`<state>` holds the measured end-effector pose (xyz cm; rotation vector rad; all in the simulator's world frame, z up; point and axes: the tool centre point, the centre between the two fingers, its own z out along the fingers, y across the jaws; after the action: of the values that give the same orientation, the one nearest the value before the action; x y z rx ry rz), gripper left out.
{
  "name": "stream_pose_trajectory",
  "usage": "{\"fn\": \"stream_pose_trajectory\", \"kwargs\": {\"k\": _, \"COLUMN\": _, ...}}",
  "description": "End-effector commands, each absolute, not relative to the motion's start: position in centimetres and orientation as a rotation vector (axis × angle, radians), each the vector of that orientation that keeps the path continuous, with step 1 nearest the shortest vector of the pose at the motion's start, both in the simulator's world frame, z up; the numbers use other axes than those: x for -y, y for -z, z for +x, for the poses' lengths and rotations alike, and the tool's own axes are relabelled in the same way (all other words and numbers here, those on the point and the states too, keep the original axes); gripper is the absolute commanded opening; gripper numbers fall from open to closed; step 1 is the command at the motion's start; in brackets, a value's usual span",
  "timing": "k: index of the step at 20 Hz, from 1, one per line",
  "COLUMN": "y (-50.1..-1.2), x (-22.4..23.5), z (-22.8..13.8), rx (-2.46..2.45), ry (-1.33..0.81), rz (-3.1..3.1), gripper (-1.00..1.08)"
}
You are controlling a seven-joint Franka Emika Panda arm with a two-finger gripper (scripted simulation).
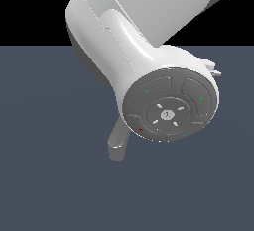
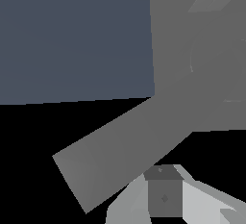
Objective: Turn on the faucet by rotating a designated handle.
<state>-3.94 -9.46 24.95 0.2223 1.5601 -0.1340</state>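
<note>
In the wrist view the grey faucet (image 2: 202, 50) fills one side, with its round hub faintly outlined. A flat, straight grey bar, the handle (image 2: 120, 153), runs out from the hub across the picture. My gripper (image 2: 163, 192) shows only as a dark pad and pale finger parts just beside the handle's long edge. How its jaws stand is not visible. In the exterior view the arm's wrist (image 1: 168, 108) hides the gripper and most of the faucet. Only a thick rounded grey end of the faucet (image 1: 117, 144) pokes out below the arm.
A plain dark blue-grey floor (image 1: 49, 185) lies under everything, with black background above it. The arm's white links (image 1: 129, 22) fill the upper middle of the exterior view.
</note>
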Motion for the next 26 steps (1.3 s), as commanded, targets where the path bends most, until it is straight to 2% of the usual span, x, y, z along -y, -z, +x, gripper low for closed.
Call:
{"fn": "stream_pose_trajectory", "kwargs": {"k": 1, "y": -24.9, "x": 10.4, "z": -3.6, "rx": -1.561, "ry": 0.14, "rz": 0.204, "gripper": -1.0}}
{"fn": "stream_pose_trajectory", "kwargs": {"k": 10, "y": -23.3, "x": 12.5, "z": -3.6, "rx": -1.561, "ry": 0.144, "rz": 0.19, "gripper": -1.0}}
{"fn": "stream_pose_trajectory", "kwargs": {"k": 26, "y": -19.3, "x": 13.5, "z": -3.9, "rx": -1.562, "ry": 0.145, "rz": 0.19, "gripper": -1.0}}
